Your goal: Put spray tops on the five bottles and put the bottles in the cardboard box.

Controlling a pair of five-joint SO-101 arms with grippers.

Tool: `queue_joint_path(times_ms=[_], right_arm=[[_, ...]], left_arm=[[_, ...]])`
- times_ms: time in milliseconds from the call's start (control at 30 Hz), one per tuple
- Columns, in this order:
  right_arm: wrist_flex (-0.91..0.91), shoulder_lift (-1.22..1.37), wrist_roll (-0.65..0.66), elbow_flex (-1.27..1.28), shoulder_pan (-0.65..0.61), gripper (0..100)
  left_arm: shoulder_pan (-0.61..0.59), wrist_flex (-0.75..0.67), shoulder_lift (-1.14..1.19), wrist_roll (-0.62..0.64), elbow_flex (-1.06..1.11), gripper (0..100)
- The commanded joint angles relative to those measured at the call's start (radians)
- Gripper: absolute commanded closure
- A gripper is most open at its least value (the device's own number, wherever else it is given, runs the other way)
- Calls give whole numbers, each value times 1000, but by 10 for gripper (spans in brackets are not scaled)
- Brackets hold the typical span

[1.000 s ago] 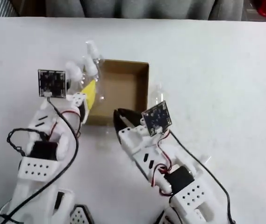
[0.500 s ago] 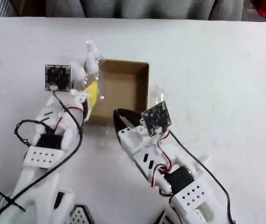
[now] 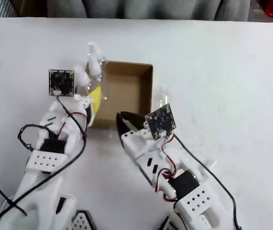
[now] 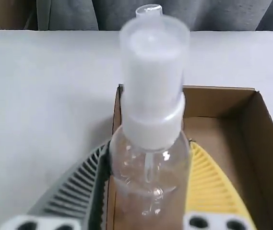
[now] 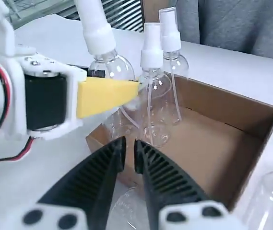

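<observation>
Clear capped bottle (image 4: 150, 120), clamped by the left gripper (image 4: 149, 160) over the left wall of the cardboard box (image 3: 126, 88), should be lowered upright inside before release; the right gripper (image 5: 129, 143), near-shut and empty, is seen beside it.

The open brown cardboard box (image 3: 126, 93) holds two upright clear bottles (image 5: 156, 96) with white spray tops (image 5: 151, 40) in its 10 o'clock corner, a third capped bottle (image 4: 150, 158) over its 9 o'clock wall, and a topless bottle (image 3: 161, 99) just outside at 3 o'clock.

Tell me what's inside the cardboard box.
The cardboard box shows mostly bare floor. Two spray-topped bottles stand at its left wall; their bases may be inside, I cannot tell. The right gripper covers floor at the near wall.
</observation>
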Motion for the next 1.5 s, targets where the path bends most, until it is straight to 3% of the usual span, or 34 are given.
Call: queue_joint_path(times_ms=[0, 767, 1300, 1467], right_arm=[[5, -19, 12, -18, 8, 984], [7, -19, 11, -15, 5, 984], [7, -19, 11, -15, 2, 984], [7, -19, 11, -14, 2, 984]], left_arm=[[2, -32, -4, -11, -11, 980], [33, 6, -2, -54, 26, 980], [36, -81, 33, -52, 75, 980], [45, -203, 166, -51, 75, 980]])
